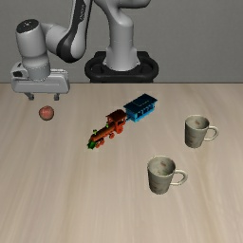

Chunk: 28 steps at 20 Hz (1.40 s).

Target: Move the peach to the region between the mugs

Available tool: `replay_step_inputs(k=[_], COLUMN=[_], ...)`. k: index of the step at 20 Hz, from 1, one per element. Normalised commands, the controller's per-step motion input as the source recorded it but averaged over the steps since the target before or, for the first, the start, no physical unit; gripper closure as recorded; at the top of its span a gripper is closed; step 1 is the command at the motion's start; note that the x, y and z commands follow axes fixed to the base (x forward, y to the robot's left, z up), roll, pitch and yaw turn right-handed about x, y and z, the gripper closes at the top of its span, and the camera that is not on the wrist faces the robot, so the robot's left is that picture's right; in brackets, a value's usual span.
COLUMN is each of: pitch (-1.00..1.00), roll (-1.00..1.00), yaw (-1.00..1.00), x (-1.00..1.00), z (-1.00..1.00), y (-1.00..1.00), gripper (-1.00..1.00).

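A small reddish peach [46, 113] lies on the wooden table at the exterior view's left. My gripper [45, 97] hangs above and somewhat behind it with its two short fingers open, their tips still above the fruit and clear of it. Two grey-beige mugs stand at the exterior view's right: one mug [197, 131] farther back with its handle to the right, and the other mug [165, 175] nearer the front. The tabletop between the two mugs is bare.
A toy train [121, 121] with a red and green engine and a blue wagon lies diagonally in the middle of the table [85, 199], between the peach and the mugs. The robot base [121, 65] stands at the back edge.
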Motion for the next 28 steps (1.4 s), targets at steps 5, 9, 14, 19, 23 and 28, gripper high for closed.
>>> replay_step_inputs(k=[5,9,14,19,23,28], pitch=[0.00,0.00,0.00,0.00,0.00,0.00], roll=[0.00,0.00,0.00,0.00,0.00,0.00], yaw=[0.00,0.00,0.00,0.00,0.00,0.00], x=[0.00,0.25,1.00,1.00,1.00,1.00], z=[-0.60,0.00,0.00,0.00,0.00,0.00], y=[0.00,0.00,0.00,0.00,0.00,0.00], gripper=[1.00,1.00,1.00,1.00,1.00,1.00])
